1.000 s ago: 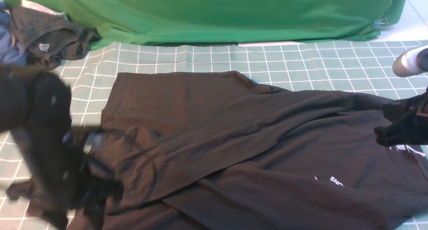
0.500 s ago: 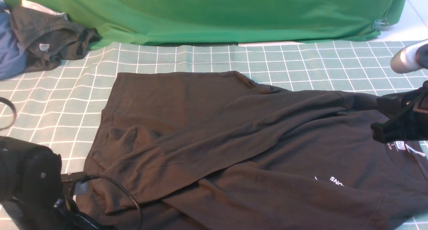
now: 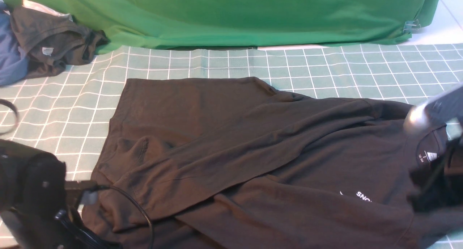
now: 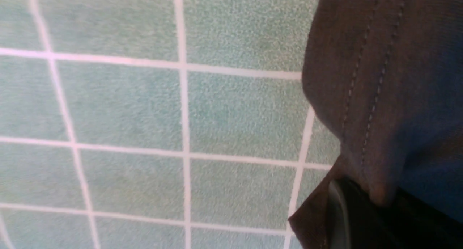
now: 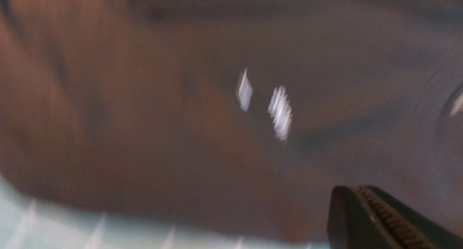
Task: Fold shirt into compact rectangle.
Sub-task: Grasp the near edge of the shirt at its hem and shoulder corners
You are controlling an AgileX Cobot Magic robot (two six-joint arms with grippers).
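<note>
The black shirt point(image 3: 253, 151) lies spread over the checked cloth, one sleeve folded across its body. Its white neck label point(image 3: 430, 156) and part of the white print point(image 3: 363, 196) show at the right. My left gripper point(image 3: 85, 195) sits at the shirt's near left hem corner. In the left wrist view the stitched hem point(image 4: 365, 97) runs into the left gripper point(image 4: 361, 205), which is shut on the fabric. My right gripper point(image 3: 430, 193) is blurred, hovering over the chest near the collar. The right wrist view shows the right gripper point(image 5: 358, 191) with its toothed jaws pressed together and nothing between them.
A smaller dark garment with a grey tag point(image 3: 54, 39) and a blue garment point(image 3: 11, 60) are piled at the far left. A green cloth backdrop point(image 3: 235, 13) closes the far side. The teal checked cover point(image 3: 325, 68) lies bare beyond the shirt. A black cable point(image 3: 139, 212) loops over the hem.
My left arm dropped to the near left hem corner and its jaws closed on the fabric. My right arm swung nearer, to beside the neck label.
</note>
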